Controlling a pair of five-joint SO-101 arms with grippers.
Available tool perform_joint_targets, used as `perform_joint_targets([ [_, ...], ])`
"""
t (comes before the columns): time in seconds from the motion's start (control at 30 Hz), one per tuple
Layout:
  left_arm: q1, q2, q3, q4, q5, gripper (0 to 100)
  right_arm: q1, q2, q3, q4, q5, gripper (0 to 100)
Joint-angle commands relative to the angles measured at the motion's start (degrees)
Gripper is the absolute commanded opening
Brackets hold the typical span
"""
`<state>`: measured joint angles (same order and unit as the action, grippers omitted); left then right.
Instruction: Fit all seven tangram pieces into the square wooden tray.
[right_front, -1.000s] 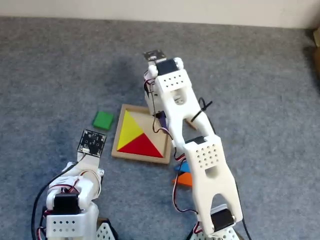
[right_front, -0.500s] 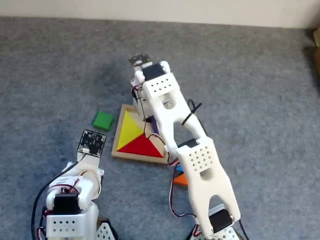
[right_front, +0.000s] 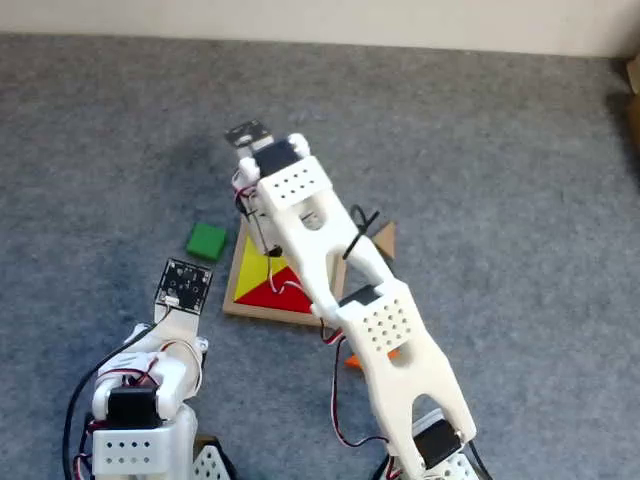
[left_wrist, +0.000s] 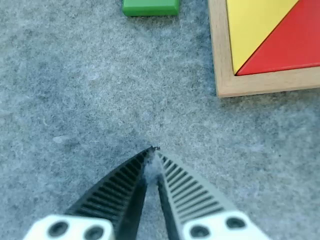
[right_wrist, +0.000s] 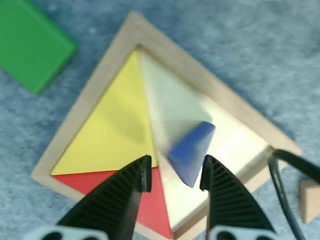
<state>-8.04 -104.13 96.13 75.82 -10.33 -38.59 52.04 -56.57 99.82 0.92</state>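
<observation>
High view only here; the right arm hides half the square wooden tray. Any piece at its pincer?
Observer: Yes. A blue triangular wooden piece sits between the open fingers of the right pincer, above the bare part of the square wooden tray.
Operator: And the other arm?
Observer: The left pincer is shut and empty, over grey carpet short of the tray's corner.
</observation>
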Motion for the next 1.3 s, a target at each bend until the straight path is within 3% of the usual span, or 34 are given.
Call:
perform_joint_targets([
  [0.0, -0.7, -0.4, 1.0, 0.2, 0.2, 0, -1.5, -1.5, -2.7, 1.2, 0.7, 16.6],
  [0.37, -0.7, -0.4, 1.0, 0.2, 0.2, 0, -1.5, -1.5, -3.0, 1.1, 0.7, 16.4],
  [0.57, -0.7, -0.4, 1.0, 0.2, 0.2, 0, -0.6, -1.0, -3.0, 0.0, 4.3, 4.2],
  [0.67, -0.7, -0.4, 1.0, 0.2, 0.2, 0, 0.4, -0.9, -2.6, -1.6, 4.7, 3.4],
  [1.27, -0.7, -0.4, 1.0, 0.2, 0.2, 0, 15.2, 7.9, -0.8, 0.7, 4.7, 3.1],
])
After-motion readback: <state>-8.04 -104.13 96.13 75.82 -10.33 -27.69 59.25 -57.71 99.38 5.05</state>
